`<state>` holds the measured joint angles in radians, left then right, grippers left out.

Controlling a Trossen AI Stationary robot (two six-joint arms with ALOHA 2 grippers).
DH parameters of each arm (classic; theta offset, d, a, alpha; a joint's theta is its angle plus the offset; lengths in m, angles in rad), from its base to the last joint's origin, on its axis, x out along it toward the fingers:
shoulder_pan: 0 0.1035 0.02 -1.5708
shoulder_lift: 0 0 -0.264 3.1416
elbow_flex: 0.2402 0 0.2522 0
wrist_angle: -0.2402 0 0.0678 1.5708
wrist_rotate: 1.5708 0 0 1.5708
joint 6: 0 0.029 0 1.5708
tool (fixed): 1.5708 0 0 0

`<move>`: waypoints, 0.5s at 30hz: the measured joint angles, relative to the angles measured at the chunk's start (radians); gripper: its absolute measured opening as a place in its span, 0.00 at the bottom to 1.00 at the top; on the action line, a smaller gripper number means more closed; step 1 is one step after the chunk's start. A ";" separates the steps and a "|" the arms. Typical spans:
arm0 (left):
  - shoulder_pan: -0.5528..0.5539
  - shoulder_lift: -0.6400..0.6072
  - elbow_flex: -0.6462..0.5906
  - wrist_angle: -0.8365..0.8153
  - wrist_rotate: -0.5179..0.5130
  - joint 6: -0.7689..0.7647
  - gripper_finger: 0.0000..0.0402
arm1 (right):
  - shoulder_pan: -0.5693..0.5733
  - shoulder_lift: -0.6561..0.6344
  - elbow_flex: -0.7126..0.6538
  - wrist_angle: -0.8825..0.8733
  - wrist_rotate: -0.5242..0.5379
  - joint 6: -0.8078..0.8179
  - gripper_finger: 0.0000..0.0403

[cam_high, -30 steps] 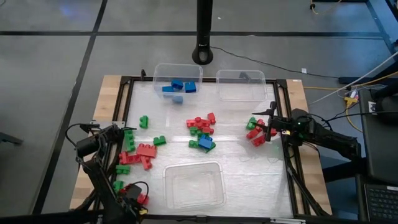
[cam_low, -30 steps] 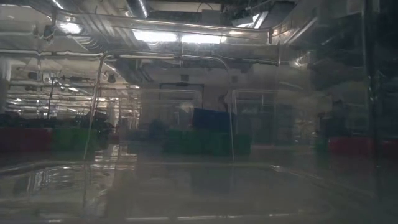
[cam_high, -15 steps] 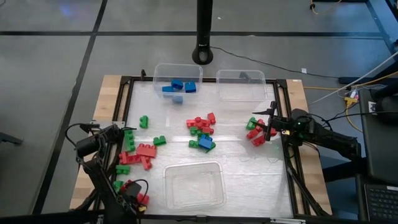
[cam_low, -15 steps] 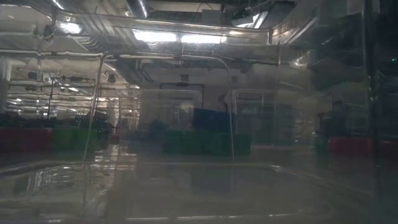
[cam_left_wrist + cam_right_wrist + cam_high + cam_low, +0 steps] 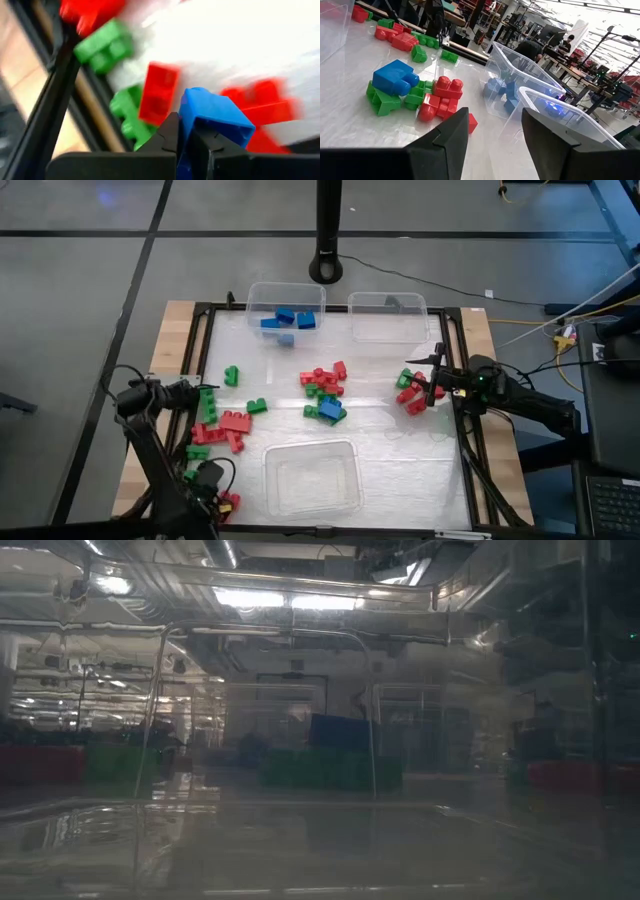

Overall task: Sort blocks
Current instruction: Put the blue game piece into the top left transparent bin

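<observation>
Left gripper (image 5: 192,145) now clamping blue block (image 5: 212,117), table-edge

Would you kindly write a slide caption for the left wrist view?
Left tool shut on a blue block, above red blocks and green blocks.

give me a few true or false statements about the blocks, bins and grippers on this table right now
1. The left gripper is shut on a blue block. True.
2. The bin at the far edge on the left holds red blocks. False: it holds blue blocks.
3. The right gripper is open and holds nothing. True.
4. The bin at the near edge of the table is full of green blocks. False: no blocks lie in it.
5. A blue block lies in the middle pile among red and green ones. True.
</observation>
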<state>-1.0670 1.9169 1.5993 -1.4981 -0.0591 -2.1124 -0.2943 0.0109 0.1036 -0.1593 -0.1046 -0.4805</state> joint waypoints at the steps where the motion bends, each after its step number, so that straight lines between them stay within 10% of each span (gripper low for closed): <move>1: 0.004 -0.019 0.004 -0.009 -0.035 -0.001 0.02 | 0.000 0.000 0.000 0.001 0.000 0.000 0.46; 10: 0.118 -0.176 0.006 -0.066 -0.561 0.146 0.01 | 0.000 0.000 0.000 0.052 0.000 0.000 0.46; 15: 0.296 -0.231 0.006 -0.063 -0.686 0.428 0.02 | 0.000 0.000 0.000 0.057 0.000 0.000 0.46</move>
<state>-0.7710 1.6856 1.6054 -1.5615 -0.7452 -1.6844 -0.2947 0.0105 0.1036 -0.1020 -0.1043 -0.4805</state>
